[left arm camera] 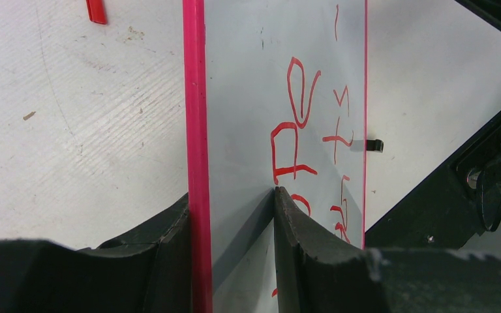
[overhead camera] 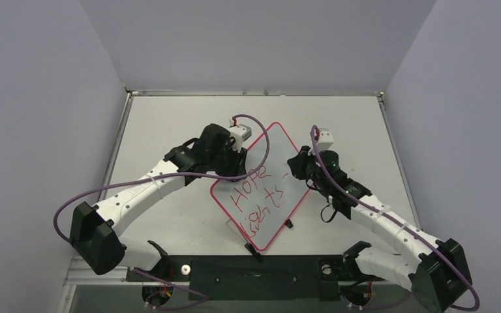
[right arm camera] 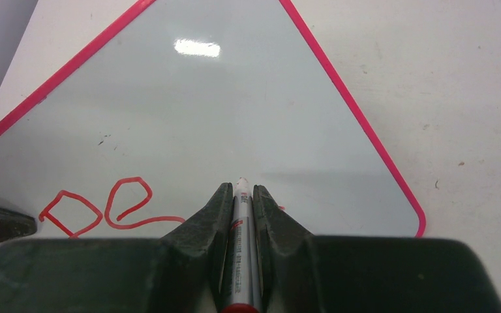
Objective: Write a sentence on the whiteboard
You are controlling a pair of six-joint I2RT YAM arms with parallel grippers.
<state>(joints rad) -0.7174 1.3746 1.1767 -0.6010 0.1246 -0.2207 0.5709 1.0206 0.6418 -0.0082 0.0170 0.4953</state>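
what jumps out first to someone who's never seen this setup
The red-rimmed whiteboard sits cornerwise in the centre of the overhead view, with scrawled red writing beginning "HOPE" on its near half. The left hand clamps the board's pink left edge. The right hand grips a marker, tip aimed at the blank far part of the board.

The sentence [overhead camera: 256, 195], red on the whiteboard [overhead camera: 269, 149], opens "HOPE"; the next line resembles "lights". The marker's [right arm camera: 240, 241] print is illegible.
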